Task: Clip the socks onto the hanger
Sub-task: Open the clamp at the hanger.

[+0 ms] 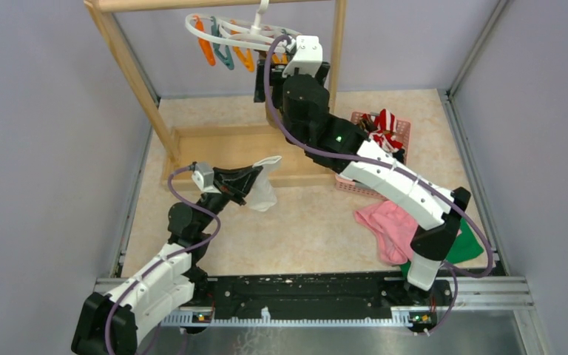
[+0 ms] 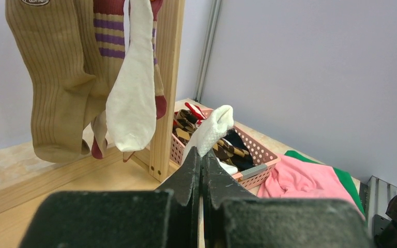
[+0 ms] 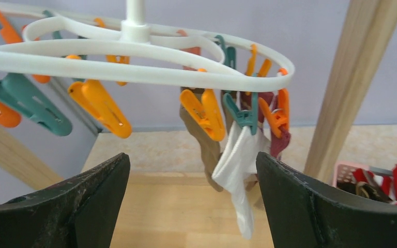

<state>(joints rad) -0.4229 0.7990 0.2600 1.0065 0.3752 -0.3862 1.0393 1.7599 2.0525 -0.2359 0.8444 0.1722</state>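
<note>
Beneath the hanger the right jaws gape empty, clipped socks ahead; left jaws clamp a white sock.

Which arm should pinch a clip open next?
Probably right: the right tool is open just under the hanger clips. The left tool is shut on a white sock, lower down.

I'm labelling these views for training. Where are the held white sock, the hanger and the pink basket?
held white sock (image 2: 210, 129), left wrist view, its bunched middle
hanger (image 3: 150, 77), right wrist view, front of white ring
pink basket (image 2: 261, 148), left wrist view, right rim
</note>
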